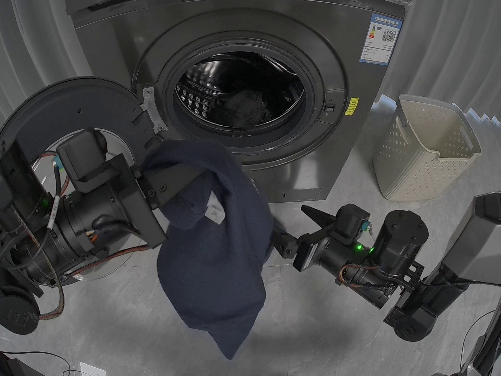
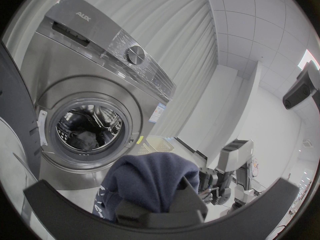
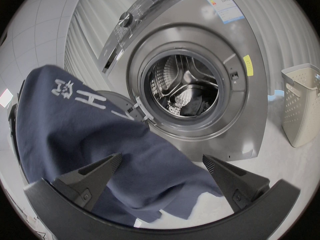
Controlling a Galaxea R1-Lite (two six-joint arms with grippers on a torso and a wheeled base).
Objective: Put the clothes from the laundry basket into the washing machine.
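Hanging at centre frame, a navy blue cloth garment is pinched by the left tool, closed on its top fold, below the open grey front-loading washing machine. The right tool gapes empty beside it. Risk: the trailing hem may catch the port rim and drop to the floor.

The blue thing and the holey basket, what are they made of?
Blue garment: soft matte cloth, probably cotton knit; it hangs in limp folds from the left claw. Laundry basket: looks like cream plastic, with stiff, moulded, perforated walls.
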